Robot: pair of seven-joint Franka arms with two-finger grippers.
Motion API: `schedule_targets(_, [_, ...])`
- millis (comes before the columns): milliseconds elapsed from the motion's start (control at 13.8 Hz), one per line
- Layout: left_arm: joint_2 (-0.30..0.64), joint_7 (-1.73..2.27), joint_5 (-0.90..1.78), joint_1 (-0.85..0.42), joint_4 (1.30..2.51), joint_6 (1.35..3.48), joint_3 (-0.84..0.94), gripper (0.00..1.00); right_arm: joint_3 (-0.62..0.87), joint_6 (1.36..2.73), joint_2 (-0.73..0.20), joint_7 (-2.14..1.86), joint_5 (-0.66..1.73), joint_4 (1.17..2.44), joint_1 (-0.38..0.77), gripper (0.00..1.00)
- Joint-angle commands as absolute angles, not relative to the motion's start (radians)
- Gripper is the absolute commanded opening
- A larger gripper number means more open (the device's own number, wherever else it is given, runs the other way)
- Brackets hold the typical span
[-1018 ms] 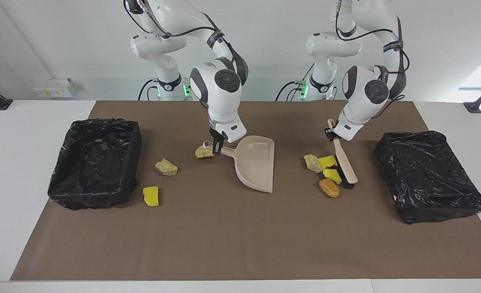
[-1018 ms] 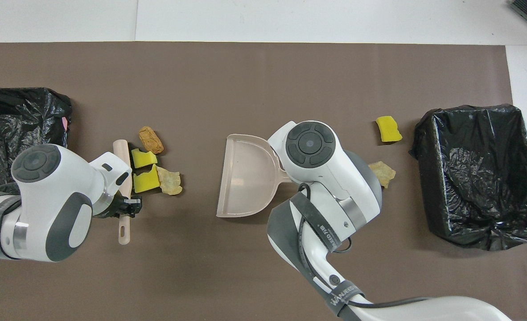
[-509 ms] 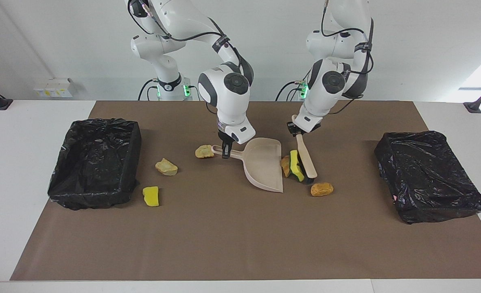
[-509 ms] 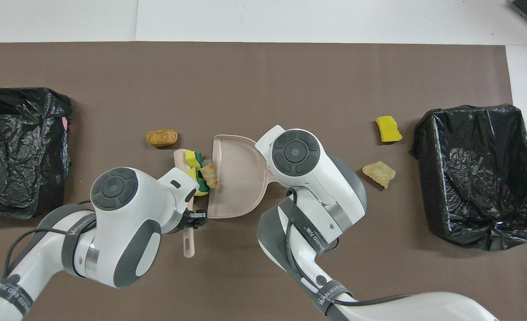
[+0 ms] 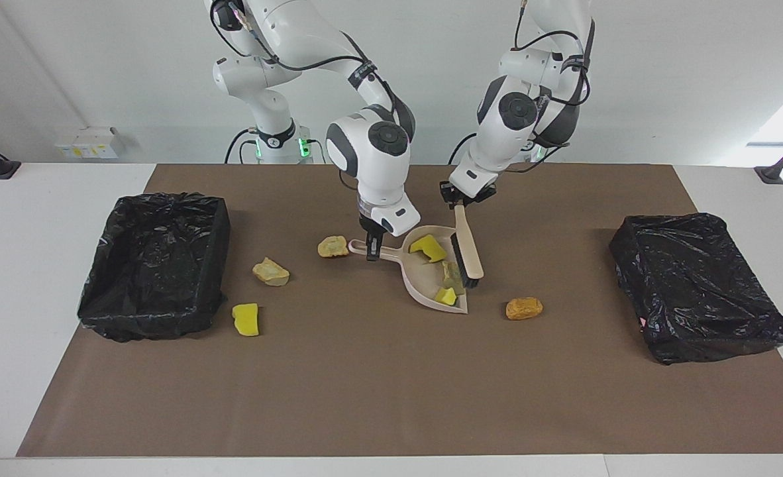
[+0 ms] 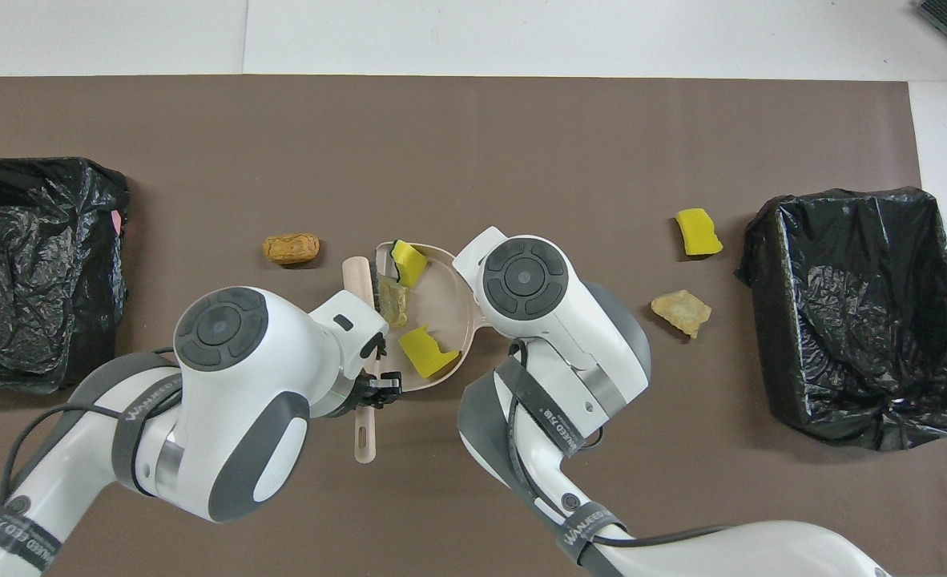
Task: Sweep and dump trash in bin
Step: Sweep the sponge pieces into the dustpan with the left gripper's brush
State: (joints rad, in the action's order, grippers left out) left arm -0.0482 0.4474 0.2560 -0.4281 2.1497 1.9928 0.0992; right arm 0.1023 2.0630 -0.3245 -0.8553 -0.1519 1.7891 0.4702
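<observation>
The left gripper [image 5: 458,203] is squeezed shut on the brush [image 5: 468,250] handle, and right under it the brush sits at the mouth of the dustpan [image 5: 418,275], which has three bits of trash [image 5: 428,247] in it: two yellow and one tan. The right gripper [image 5: 372,250] is squeezed shut on the dustpan handle, with a tan lump [image 5: 331,246] just beside it. I think the job is about half done: an orange lump [image 5: 524,308] lies near the brush, three bits wait toward the right arm's bin [image 5: 156,265], nothing is dumped, and that bin looks empty, while the lumpy top of the other bin [image 5: 696,285] hides its inside.
</observation>
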Motion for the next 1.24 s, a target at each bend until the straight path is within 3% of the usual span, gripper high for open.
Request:
schedule_targets(0, [-0.043, 0.353, 0.214, -0.319, 2.071, 1.918, 0.094, 0.0, 0.107, 2.083, -0.331, -0.87, -0.16, 1.79, 0.463, 0.0])
schedule_targets(218, [0.017, 0.15, 0.057, -0.182, 1.988, 1.918, 0.095, 0.0, 0.109, 2.097, -0.333, -0.868, -0.16, 1.789, 0.463, 0.0])
schedule_targets(509, [0.199, -0.078, -0.084, -0.068, 1.847, 1.924, 0.095, 0.0, 0.107, 2.085, -0.331, -0.859, -0.161, 1.789, 0.469, 0.0])
schedule_targets(800, [0.213, -0.19, -0.069, -0.054, 1.903, 1.942, 0.097, 0.0, 0.107, 2.082, -0.328, -0.847, -0.163, 1.792, 0.469, 0.0])
schedule_targets(1163, [0.114, -0.166, 0.034, -0.144, 2.069, 1.933, 0.107, 0.0, 0.107, 2.103, -0.328, -0.806, -0.161, 1.795, 0.469, 0.0])
